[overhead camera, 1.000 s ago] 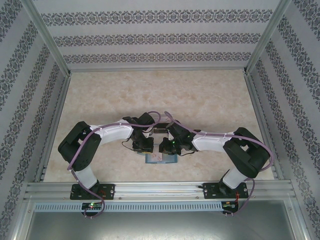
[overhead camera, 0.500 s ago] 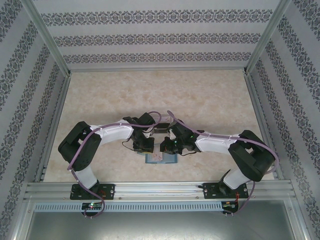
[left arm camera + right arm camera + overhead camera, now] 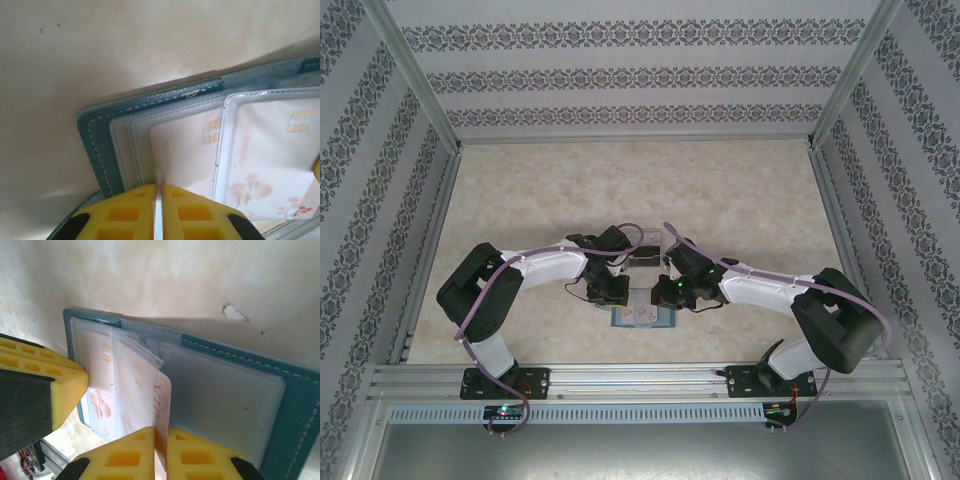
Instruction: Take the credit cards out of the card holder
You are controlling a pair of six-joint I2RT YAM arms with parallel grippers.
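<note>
Right wrist: right end effector point(image 3: 161, 436) pinched on pale credit card point(image 3: 162, 395) sticking partly out of open card holder point(image 3: 295, 405) ahead; left end effector point(image 3: 159, 194) clamped on clear sleeve point(image 3: 141, 150) edge.

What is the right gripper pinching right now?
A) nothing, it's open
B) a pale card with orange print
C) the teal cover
B: the right gripper is shut on the edge of a pale credit card that sticks partway out of the card holder.

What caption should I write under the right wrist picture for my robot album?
Right gripper pinches a pale card half out of the open teal card holder.
</note>
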